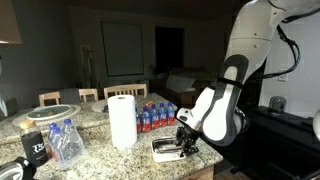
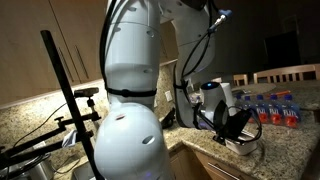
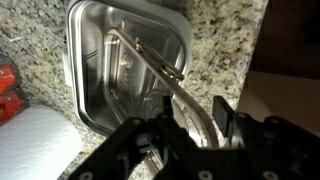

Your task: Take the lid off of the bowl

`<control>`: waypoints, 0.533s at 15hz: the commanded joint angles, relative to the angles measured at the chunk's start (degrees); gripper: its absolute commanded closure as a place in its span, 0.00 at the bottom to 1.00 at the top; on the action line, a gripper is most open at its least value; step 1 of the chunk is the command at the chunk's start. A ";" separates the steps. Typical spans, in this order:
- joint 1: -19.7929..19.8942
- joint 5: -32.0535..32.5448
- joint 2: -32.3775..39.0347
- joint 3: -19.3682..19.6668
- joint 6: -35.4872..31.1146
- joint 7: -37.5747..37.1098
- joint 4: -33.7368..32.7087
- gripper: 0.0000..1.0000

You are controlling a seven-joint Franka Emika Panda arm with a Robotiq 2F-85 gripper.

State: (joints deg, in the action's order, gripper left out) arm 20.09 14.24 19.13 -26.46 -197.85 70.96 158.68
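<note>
In the wrist view the small metal bowl (image 3: 82, 70) sits on the speckled granite counter, and I look down into it. The silver-grey metal lid (image 3: 160, 72) stands tilted, nearly edge-on, across the bowl's right half. Its lower edge runs between my gripper's (image 3: 193, 112) two black fingers, which are closing on it. In both exterior views the gripper (image 1: 183, 142) (image 2: 235, 128) hangs low over the bowl (image 1: 163, 151) (image 2: 243, 147) near the counter's edge.
A paper towel roll (image 1: 122, 120) stands close beside the bowl and shows as a white patch in the wrist view (image 3: 35, 145). A pack of bottles with red and blue labels (image 1: 155, 115) lies behind it. A wide white dish (image 1: 55, 111) and loose bottles (image 1: 66, 142) sit farther along the counter.
</note>
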 commanded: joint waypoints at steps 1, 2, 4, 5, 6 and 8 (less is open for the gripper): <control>2.73 -0.02 -2.47 -4.47 0.00 -2.79 1.83 0.85; 2.94 -0.06 -2.24 -5.11 -0.03 -3.13 1.29 0.91; 4.46 -0.16 -3.64 -7.23 -0.25 -3.94 1.45 0.96; 5.25 -0.19 -4.22 -8.15 -0.25 -4.18 1.35 0.98; 5.80 -0.40 -4.84 -8.77 -0.28 -4.37 1.31 0.98; 6.37 -1.28 -5.70 -9.32 -0.14 -4.82 1.42 0.96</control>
State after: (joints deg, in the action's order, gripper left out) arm 24.71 14.17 16.10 -33.90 -197.98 67.97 158.39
